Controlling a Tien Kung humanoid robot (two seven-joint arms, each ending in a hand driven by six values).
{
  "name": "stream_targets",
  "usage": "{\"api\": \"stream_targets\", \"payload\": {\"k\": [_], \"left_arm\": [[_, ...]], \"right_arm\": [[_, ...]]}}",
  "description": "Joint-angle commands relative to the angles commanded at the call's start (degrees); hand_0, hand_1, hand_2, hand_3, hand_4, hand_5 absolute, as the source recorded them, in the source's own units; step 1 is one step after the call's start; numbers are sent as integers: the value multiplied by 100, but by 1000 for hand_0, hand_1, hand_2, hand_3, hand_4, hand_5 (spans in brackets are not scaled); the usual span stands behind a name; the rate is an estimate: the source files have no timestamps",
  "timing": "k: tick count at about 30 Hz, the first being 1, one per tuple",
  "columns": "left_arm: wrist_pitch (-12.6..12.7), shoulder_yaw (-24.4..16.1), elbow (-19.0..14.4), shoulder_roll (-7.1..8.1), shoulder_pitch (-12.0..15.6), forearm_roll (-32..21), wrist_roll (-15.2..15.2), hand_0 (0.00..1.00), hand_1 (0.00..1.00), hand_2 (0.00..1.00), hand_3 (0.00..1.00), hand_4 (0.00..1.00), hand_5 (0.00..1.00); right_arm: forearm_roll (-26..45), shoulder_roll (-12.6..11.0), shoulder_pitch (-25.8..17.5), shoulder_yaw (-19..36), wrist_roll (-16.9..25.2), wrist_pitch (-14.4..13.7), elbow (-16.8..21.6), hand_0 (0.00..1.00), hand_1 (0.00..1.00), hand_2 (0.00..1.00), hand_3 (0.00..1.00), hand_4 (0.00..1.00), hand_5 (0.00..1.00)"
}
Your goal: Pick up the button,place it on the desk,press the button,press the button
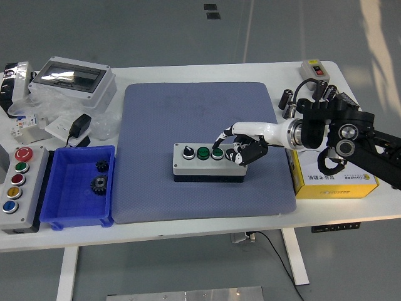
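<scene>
Head view: right hand (241,145) fingertip on button box (210,162).

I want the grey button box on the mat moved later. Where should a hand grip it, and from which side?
Grip the button box across its long front and back walls, coming from above at its left end. The buttons crowd the top, and the right hand sits over the right end.

I have one view only, from the head camera: it sits high on my side of the surface (188,226), looking forward and down. The near edge runs along the lower frame, grey floor fills the top, and the whole surface shows at middling range, cropped slightly at left.
</scene>
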Motion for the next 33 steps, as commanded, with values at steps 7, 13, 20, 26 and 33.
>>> {"api": "stream_targets", "payload": {"k": [7, 13, 20, 26, 33], "left_arm": [[3, 11, 0, -53, 45, -16, -18, 626, 512, 525, 584, 596, 221], [22, 19, 0, -148, 137, -50, -18, 626, 512, 525, 584, 596, 221], [11, -13, 0, -186, 136, 14, -40, 626, 512, 525, 584, 596, 219], [2, -37, 0, -223, 137, 68, -48, 626, 512, 525, 584, 596, 220], [-16, -64, 0, -225, 126, 210, -25, 626, 512, 525, 584, 597, 219]], "right_arm": [[-957, 422, -1053, 1387, 295, -524, 20, 2, 76, 180, 787, 240, 51], [-2058, 1216, -2227, 2711, 1352, -1837, -204, 2, 75, 178, 782, 248, 56], [-1492, 1931, -3305, 3971, 2874, -3330, -819, 2, 110, 270, 785, 550, 268], [-591, 2119, -3857, 4445, 3908, -4103, -895, 253, 358, 484, 714, 560, 289], [4, 1989, -3998, 4411, 4524, -4260, -902, 572, 663, 688, 744, 584, 293]]}}
